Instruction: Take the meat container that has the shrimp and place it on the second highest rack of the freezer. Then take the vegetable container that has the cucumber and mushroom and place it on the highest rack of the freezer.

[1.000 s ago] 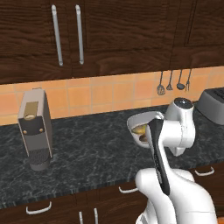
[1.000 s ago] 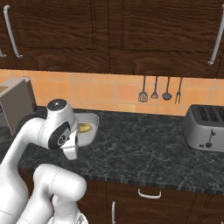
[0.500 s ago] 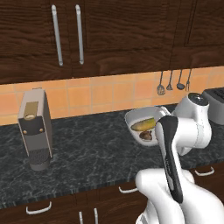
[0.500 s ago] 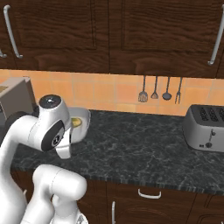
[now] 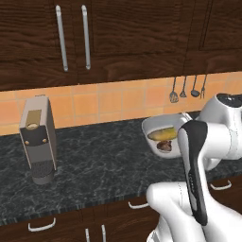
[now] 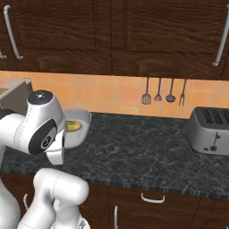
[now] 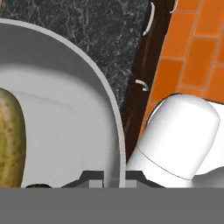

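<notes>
Left base view: we've got the vegetable container [image 5: 159, 136] lifted clear of the counter [image 5: 94, 165], tipped toward camera, just left of the wrist; cucumber [image 5: 162, 133] lies across it, mushroom [image 5: 164, 145] under it. Coffee machine [image 5: 38, 138] well apart left.

Right base view: the bowl sits tucked behind the forearm, cucumber peeking out. Toaster [image 6: 210, 130] far right, utensils [image 6: 163, 91] on the wall; nothing blocking.

Hand view: gripper [image 7: 114, 178] pinched narrow on the bowl's rim, cucumber's long axis running along the fingers. No freezer in view, so we judge a carry is next.
</notes>
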